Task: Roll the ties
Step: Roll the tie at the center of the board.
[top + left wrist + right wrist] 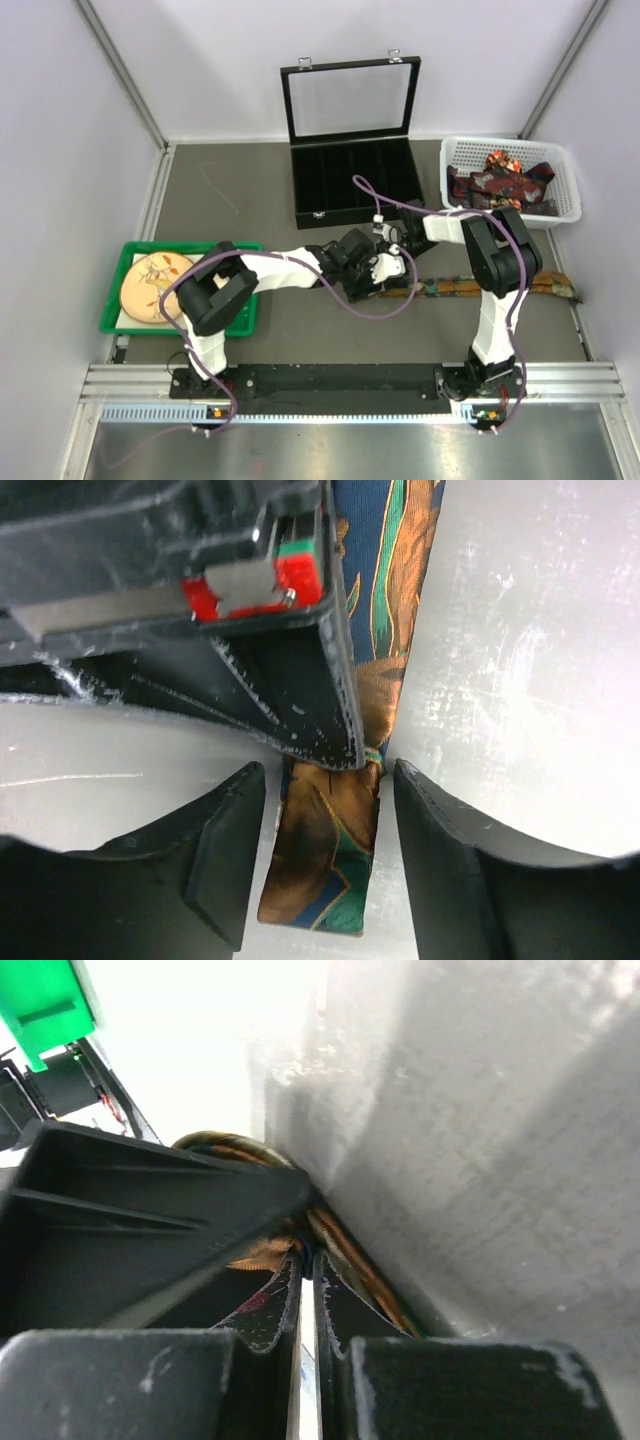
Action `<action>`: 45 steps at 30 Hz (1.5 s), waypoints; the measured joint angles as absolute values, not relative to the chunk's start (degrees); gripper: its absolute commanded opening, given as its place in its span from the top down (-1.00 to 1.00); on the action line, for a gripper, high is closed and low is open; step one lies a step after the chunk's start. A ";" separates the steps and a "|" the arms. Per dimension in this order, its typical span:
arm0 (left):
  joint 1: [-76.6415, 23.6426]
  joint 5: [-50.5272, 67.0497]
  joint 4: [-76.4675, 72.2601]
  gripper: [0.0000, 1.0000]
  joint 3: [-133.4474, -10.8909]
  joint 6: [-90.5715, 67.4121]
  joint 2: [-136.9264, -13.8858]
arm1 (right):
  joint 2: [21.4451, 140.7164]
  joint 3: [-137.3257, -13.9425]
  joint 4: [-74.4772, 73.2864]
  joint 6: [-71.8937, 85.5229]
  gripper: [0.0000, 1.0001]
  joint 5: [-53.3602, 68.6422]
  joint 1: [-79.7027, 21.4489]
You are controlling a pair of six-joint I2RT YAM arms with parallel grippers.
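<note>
The matte grey desk (250, 200) carried a rigid black case (350, 190) at far centre and a white lattice basket (562, 160) holding further ties (500, 180) at far right. One tie (470, 288), flat cloth patterned in brown, orange and green, lay with its long axis running left to right. Its left end sat at centre, with both arms equally close to it. The left gripper (328, 770) had its jaws released and straddling that end across its width. The right gripper (308, 1260) had its jaws clenched at the cloth, but a pinch could not be confirmed.
</note>
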State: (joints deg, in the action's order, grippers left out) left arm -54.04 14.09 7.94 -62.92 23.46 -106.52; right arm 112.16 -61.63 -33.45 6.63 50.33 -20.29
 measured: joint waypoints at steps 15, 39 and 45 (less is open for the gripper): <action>-43.97 26.52 8.49 -0.41 -54.08 28.58 -99.81 | 112.60 -61.54 -33.67 7.27 1.00 49.54 -20.25; -42.76 39.59 -5.19 0.16 -53.04 23.59 -102.28 | 113.06 -62.57 -35.44 7.07 1.00 48.27 -20.38; -45.71 39.35 -5.39 0.13 -57.69 21.80 -105.54 | 113.16 -62.70 -35.64 7.07 1.00 48.23 -20.38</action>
State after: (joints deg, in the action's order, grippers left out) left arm -45.71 39.35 -5.39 -57.69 21.80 -105.54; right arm 113.16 -62.70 -35.64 7.07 48.23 -20.38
